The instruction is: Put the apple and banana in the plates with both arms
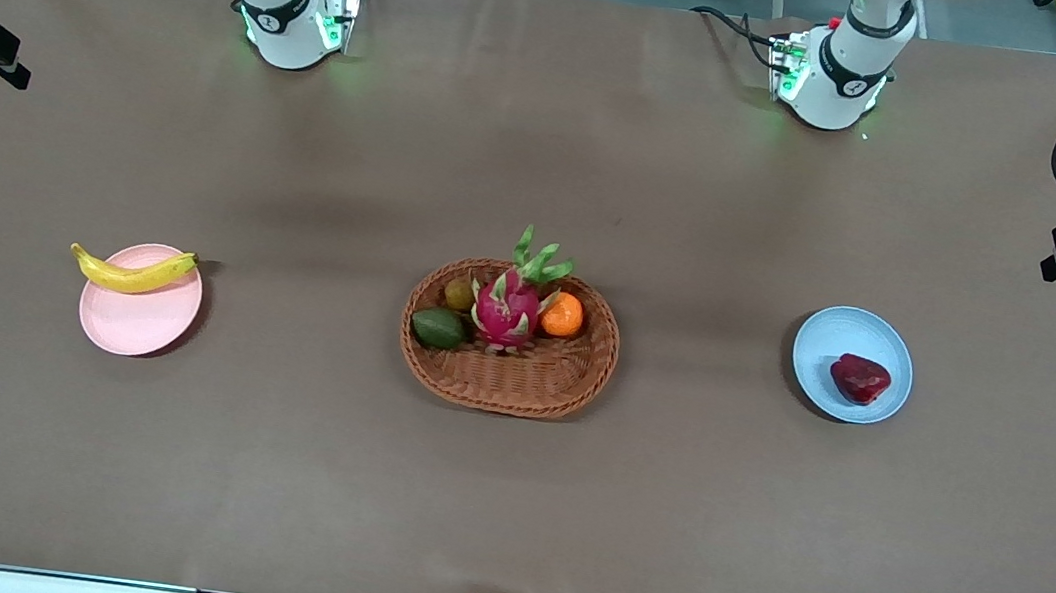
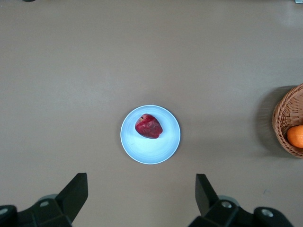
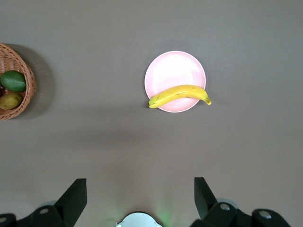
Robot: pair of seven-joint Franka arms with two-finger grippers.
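Observation:
The dark red apple (image 1: 859,379) lies on the light blue plate (image 1: 830,336) toward the left arm's end of the table; both show in the left wrist view, apple (image 2: 148,126) on plate (image 2: 163,149). The yellow banana (image 1: 131,272) lies across the pale pink plate (image 1: 133,317) toward the right arm's end, its tips past the rim; it also shows in the right wrist view (image 3: 179,95) on that plate (image 3: 175,66). My left gripper (image 2: 141,191) is open and empty, high above the table. My right gripper (image 3: 140,194) is open and empty, high above the table. Both grippers show in the front view.
A brown wicker basket (image 1: 517,386) in the middle of the table holds a pink dragon fruit (image 1: 509,306), an orange (image 1: 563,316), a green avocado (image 1: 437,328) and a small brownish fruit (image 1: 459,293). Both arm bases (image 1: 295,21) (image 1: 832,77) stand at the table's edge farthest from the front camera.

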